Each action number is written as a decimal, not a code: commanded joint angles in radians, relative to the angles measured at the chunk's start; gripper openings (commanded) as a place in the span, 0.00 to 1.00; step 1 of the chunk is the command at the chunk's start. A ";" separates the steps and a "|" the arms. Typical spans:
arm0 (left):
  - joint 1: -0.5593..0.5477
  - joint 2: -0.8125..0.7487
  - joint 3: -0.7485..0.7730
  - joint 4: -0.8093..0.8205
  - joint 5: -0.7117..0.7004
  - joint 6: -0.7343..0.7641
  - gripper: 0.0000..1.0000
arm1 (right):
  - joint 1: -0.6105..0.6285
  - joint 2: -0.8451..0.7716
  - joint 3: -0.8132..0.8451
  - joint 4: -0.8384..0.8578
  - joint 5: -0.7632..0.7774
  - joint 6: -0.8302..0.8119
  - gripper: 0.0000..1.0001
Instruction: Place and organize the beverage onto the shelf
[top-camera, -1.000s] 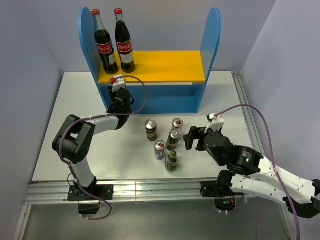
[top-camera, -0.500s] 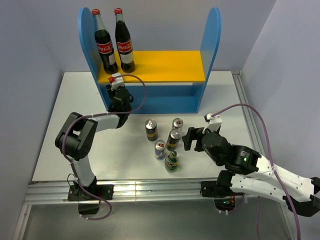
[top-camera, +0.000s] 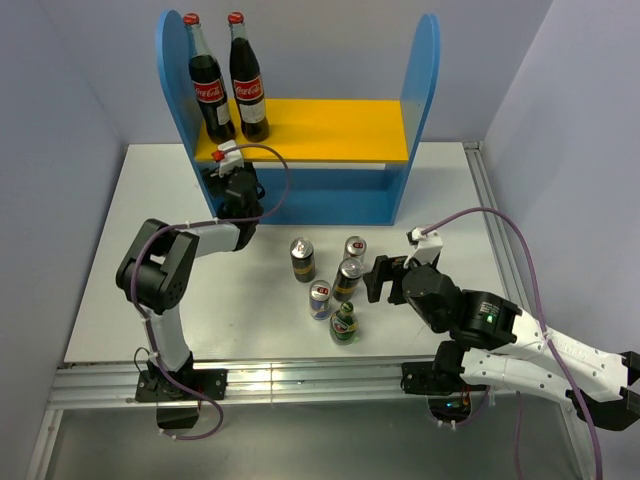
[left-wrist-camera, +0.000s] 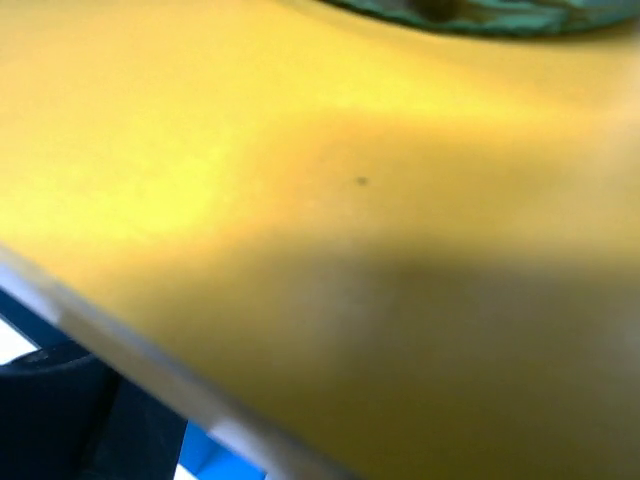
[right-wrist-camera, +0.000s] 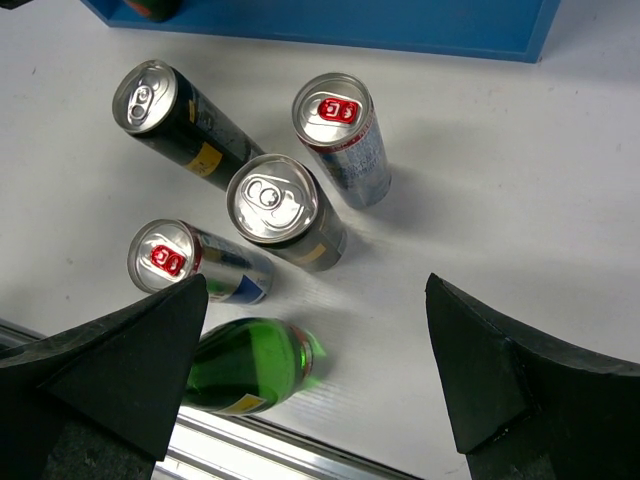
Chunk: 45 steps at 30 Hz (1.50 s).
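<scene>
The beverage (right-wrist-camera: 275, 205), 5 drinks, crowds the bench (right-wrist-camera: 500, 180); your right jaws, wide open and empty, may topple neighbours. Left jaws: open.

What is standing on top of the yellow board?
Two red-capped cola bottles stand at the yellow board's left end. The left pincer covers the front corner beside them, so that bit is hidden.

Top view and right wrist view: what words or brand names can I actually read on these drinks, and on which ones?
"Coca-Cola": left cola bottle, red label.
"Coca-Cola": right cola bottle, red label.
Far dark can, near dark can, far slim can, near slim can, green bottle: print too small or blurred to read.
</scene>
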<state>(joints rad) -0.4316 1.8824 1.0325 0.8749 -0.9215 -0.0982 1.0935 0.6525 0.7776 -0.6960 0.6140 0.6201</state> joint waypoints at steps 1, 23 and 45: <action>0.045 0.006 0.054 0.015 0.000 0.005 0.79 | 0.011 0.004 -0.001 0.006 0.035 0.015 0.96; 0.016 -0.255 -0.005 -0.257 0.121 -0.080 0.99 | 0.020 0.004 0.002 0.001 0.052 0.020 0.96; -0.117 -0.623 0.001 -0.671 0.173 -0.161 0.99 | 0.045 0.025 0.011 -0.033 0.109 0.053 0.96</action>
<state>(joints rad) -0.5217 1.2728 1.0016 0.2821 -0.7475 -0.2138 1.1297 0.6674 0.7776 -0.7269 0.6743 0.6540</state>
